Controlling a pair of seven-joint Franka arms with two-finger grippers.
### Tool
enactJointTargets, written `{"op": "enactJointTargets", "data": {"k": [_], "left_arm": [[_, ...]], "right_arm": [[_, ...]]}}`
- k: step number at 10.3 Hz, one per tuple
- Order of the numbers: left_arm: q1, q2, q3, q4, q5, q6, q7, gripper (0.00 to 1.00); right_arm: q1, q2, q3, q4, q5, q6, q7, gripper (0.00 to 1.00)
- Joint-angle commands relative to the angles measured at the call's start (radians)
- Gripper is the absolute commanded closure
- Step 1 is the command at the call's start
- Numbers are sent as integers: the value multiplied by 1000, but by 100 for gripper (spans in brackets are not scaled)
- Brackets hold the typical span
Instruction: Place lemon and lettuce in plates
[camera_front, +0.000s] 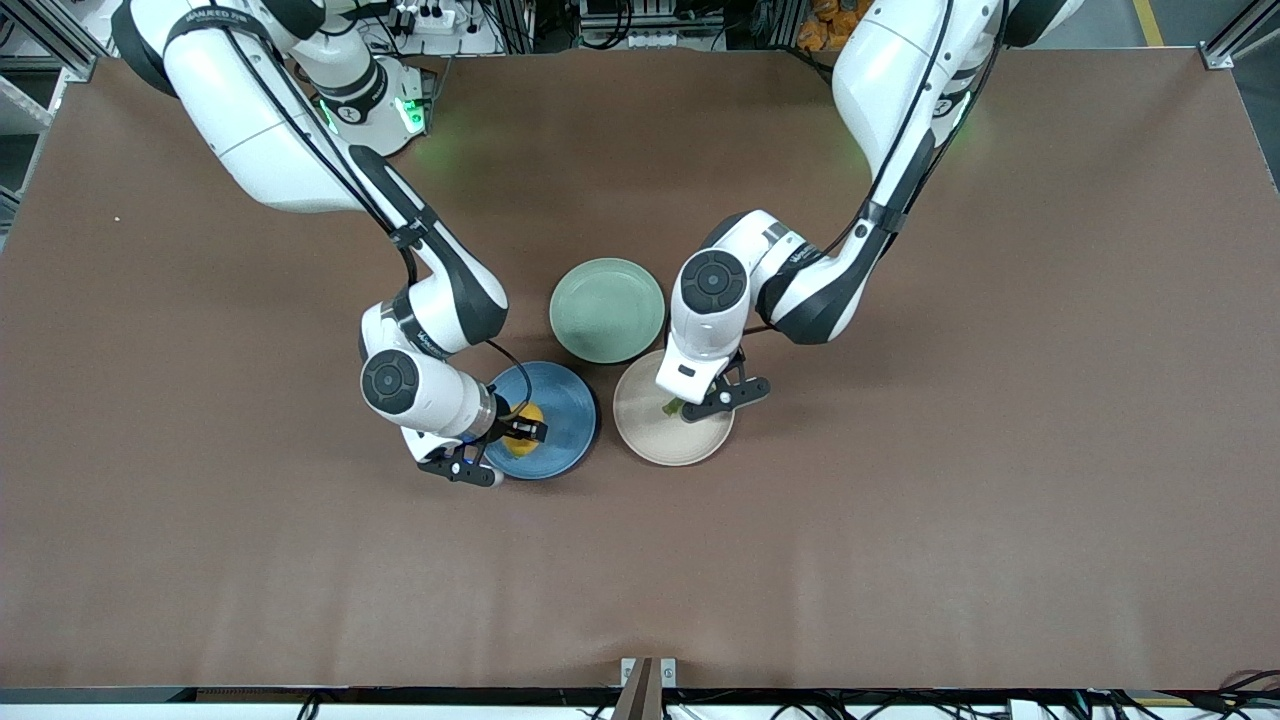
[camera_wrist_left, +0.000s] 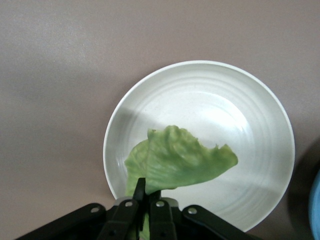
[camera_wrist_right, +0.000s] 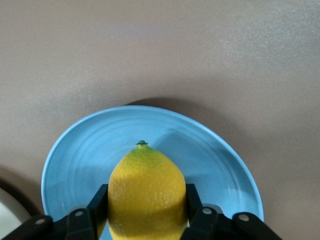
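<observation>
Over the blue plate (camera_front: 565, 420), toward the right arm's end of the table, the right gripper (camera_front: 512, 432) clamps the lemon (camera_front: 525, 428) between its two fingers; the right wrist view shows the yellow fruit (camera_wrist_right: 146, 192) squeezed on both sides, its green-tipped end pointing out over the plate's ringed blue surface (camera_wrist_right: 80, 160). Beside the blue plate, and farther from the front camera than both task plates, sits a pale green plate (camera_front: 607, 309) with nothing on it. Next comes the beige-pink plate (camera_front: 650, 425), just beside the blue one, with the left gripper (camera_front: 690, 405) over its rim. Its fingers are pinched together on the stem of the lettuce (camera_front: 672, 407), and the left wrist view shows the crinkled green leaf (camera_wrist_left: 180, 162) spreading out from the closed fingertips above the pale plate (camera_wrist_left: 250, 115). Whether the leaf touches the plate cannot be told
</observation>
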Motion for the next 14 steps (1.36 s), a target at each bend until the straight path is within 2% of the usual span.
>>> {"op": "enactJointTargets", "data": {"k": [1,3,6,9,12,14], "left_arm": [[-5,-19,12,24,19,-7,-11,0],[19,-109,20,18,21,-35,30,0],[129,-293,15,19,19,-176,241,0],[226,-425,12,21,4,-295,453,0],[323,-542,11,21,-2,-446,689,0],[403,-594,12,21,-69,-500,818,0]], "right_arm": [[4,8,2,24,-3,-2,20,0],[-31,-44,4,41,3,-32,7,0],[-132,-212,4,41,5,-266,-84,0],[-235,-358,-7,42,12,-448,-181,0],[-301,-498,-97,53,19,-607,-360,0],[-295,-565,-232,102,77,-753,-546,0]]}}
